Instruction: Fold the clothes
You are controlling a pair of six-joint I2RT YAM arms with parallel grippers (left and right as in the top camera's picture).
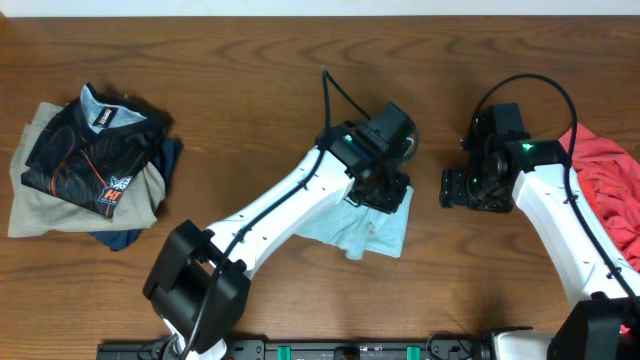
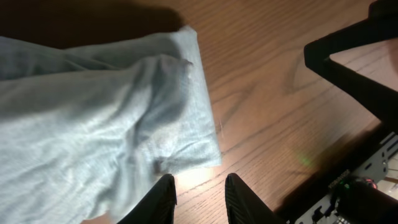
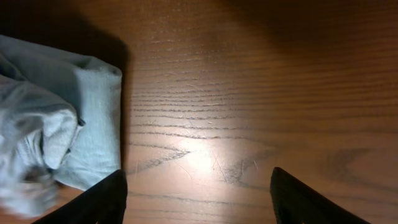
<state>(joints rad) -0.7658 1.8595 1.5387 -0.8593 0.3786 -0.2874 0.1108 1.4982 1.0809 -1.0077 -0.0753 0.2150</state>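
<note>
We see a pale blue shirt (image 1: 378,232) lying bunched up near the middle of the brown counter (image 1: 250,80), a bit closer to the near edge than the far one. The white left arm (image 1: 290,200) reaches across it, and its black end sits over the far part of the shirt. The left jaws are a little apart with nothing between them. We cannot tell how high the left fingers are or if they touch the cloth. The right arm (image 1: 560,225) is just to the right of the shirt. The right jaws are wide apart over bare wood and hold nothing. A red garment (image 1: 610,190) lies in a heap at the right edge of the counter, partly under the right arm. By the left edge, well apart from the shirt, there is a pile of clothes. A black top with orange lines (image 1: 85,160) is on top, a beige garment (image 1: 40,215) is under it, and some dark blue cloth (image 1: 125,240) peeks out at the bottom.
</note>
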